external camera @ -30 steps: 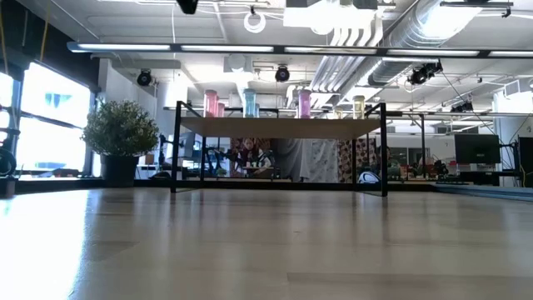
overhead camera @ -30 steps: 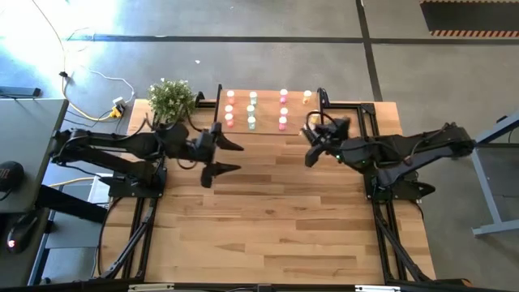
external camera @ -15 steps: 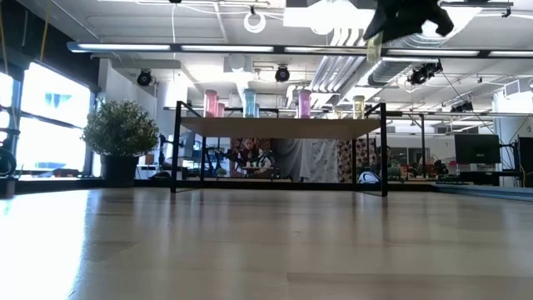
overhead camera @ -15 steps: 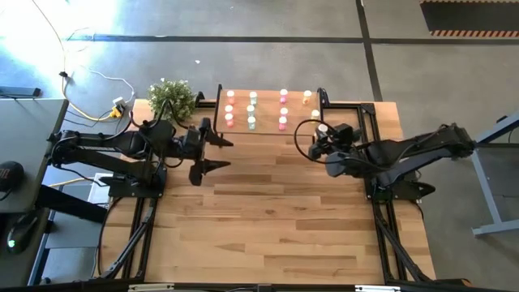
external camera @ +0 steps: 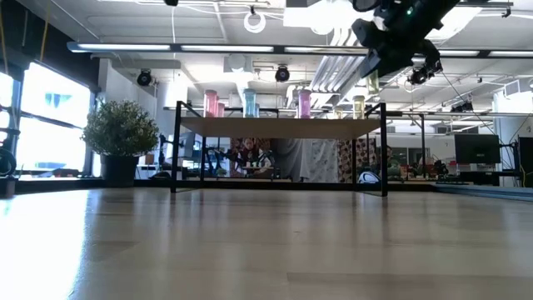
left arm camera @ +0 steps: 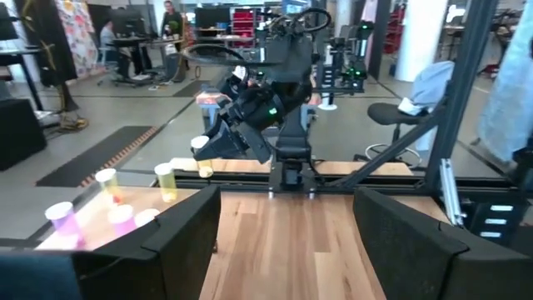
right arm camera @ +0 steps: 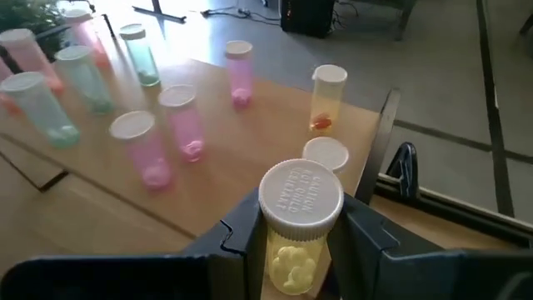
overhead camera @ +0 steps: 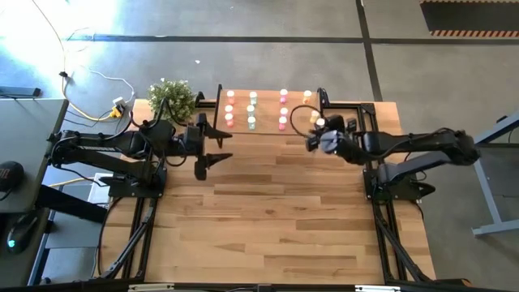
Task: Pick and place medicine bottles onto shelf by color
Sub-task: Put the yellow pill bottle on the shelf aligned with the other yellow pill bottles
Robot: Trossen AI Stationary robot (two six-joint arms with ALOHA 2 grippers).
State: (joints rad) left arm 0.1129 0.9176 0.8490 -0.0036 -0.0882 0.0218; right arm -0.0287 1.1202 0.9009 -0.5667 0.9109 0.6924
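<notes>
The shelf stands at the table's far middle. Medicine bottles stand upright on it in rows: salmon-red, mint-green, pink and yellow-orange. My right gripper hovers off the shelf's right end, above its top, shut on a yellow bottle with a white cap. My left gripper is open and level over the table, left of the shelf's near edge, with nothing between its fingers. My right gripper pinches the yellow bottle's body just below the white cap, one finger on each side. The fingers slant down toward the shelf from the table's right side. The bottle is lifted clear, cap up, roughly upright, its lower end hanging below the fingers.
A potted plant stands at the table's far left corner, beside the shelf. Two yellow bottles stand on the shelf's right end just beyond the held one, near a black frame post. The near half of the wood tabletop is bare.
My right gripper has come down with the yellow bottle and tipped its fingers downward, dropping into the low view near the shelf's right end. My left gripper has drawn back toward the table's left edge, still open.
</notes>
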